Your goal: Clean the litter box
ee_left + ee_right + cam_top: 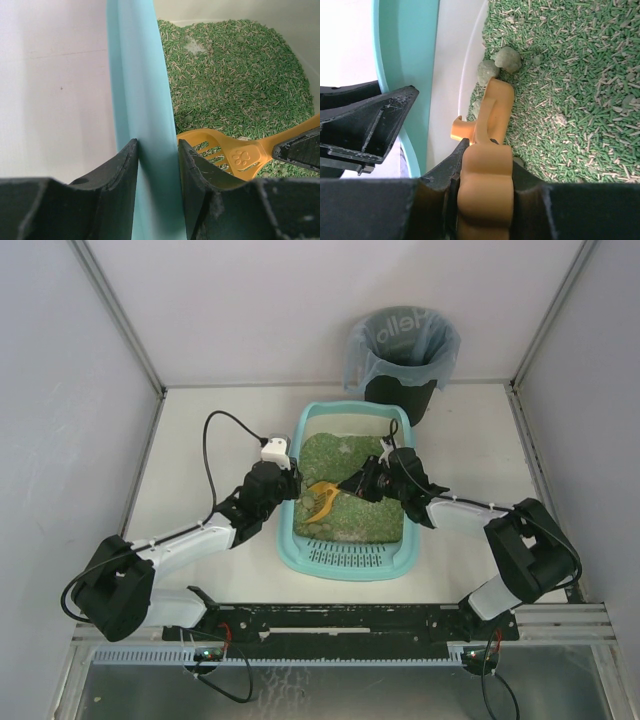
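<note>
Right claw [487, 155]: pinching orange scoop [492, 107]. Left claw [156, 150]: clamped on litter box [134, 75] rim. Risk I note: clumps [507, 59] hug the wall; a shallow pass could shove them aside.

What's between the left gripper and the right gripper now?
The side wall of the light-teal plastic litter box, clamped by the left gripper, then the orange plastic scoop held by the right gripper. Top external view shows it.

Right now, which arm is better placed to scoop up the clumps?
Right. The right gripper holds the orange scoop, tip beside the clumps; the left gripper is clamped on the litter box rim.
</note>
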